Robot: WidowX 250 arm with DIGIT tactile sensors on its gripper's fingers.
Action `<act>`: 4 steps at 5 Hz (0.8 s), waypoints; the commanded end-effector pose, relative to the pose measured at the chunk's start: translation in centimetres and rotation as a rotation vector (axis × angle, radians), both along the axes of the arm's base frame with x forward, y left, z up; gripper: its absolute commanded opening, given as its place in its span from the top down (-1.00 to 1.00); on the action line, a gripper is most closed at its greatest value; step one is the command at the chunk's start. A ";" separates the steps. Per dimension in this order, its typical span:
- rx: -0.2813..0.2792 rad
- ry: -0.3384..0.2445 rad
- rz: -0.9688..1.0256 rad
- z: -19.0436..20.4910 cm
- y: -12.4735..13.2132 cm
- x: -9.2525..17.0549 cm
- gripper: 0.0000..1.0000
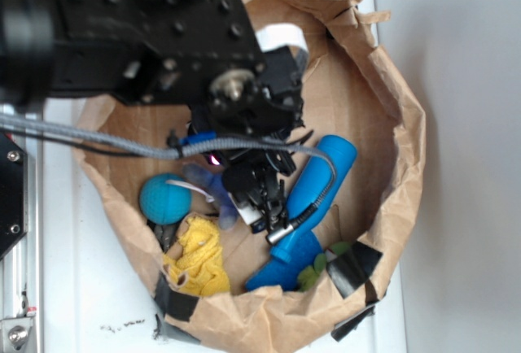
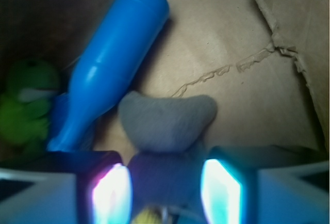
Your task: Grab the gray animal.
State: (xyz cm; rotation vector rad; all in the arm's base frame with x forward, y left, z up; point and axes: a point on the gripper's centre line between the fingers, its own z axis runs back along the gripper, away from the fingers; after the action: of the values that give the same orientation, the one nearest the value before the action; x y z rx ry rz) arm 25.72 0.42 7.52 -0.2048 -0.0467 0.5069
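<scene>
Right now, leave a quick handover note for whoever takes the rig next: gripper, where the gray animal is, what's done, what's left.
Gripper: open, lowered into the paper bag, one finger on each side of the gray animal.
Gray animal: on the bag floor, beside the blue bottle; teal ball and yellow plush nearby.
Done: approach and straddle.
Left: close on the toy, lift it out.
</scene>
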 end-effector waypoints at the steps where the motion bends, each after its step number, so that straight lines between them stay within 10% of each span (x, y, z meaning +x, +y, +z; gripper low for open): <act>1: 0.044 0.018 -0.019 -2.4 -0.1 -0.5 -1.00; 4: 0.090 0.026 -0.013 -3.7 -0.3 -0.5 -1.00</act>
State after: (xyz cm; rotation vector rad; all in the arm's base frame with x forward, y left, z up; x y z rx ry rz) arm 24.97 0.05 3.54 -0.1112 -0.0254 0.5042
